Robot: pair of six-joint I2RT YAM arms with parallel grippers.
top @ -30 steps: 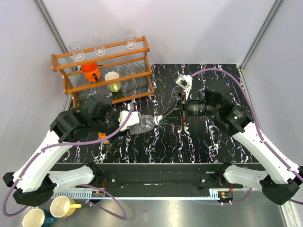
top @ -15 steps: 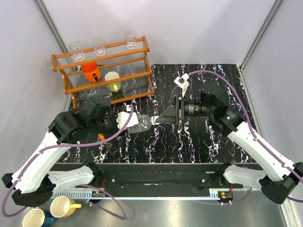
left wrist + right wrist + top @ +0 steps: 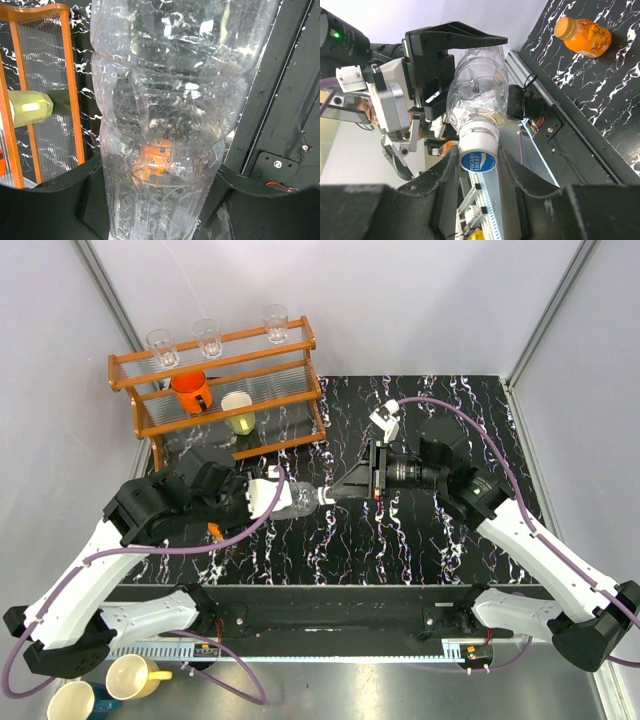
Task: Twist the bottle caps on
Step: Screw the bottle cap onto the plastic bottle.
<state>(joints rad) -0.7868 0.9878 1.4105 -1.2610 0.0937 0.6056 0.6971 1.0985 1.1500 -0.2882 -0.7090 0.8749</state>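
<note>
both hands on one bottle
left hand (image 3: 280, 498) gripped the clear bottle (image 3: 165, 125) by its body; right hand (image 3: 332, 494) pinched the blue-labelled cap (image 3: 478, 161) seated on its mouth.

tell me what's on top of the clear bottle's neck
A white cap with a blue label sits on the clear bottle, gripped by the right hand. The mouth and threads under it are covered, so how tightly it sits cannot be seen.
</note>
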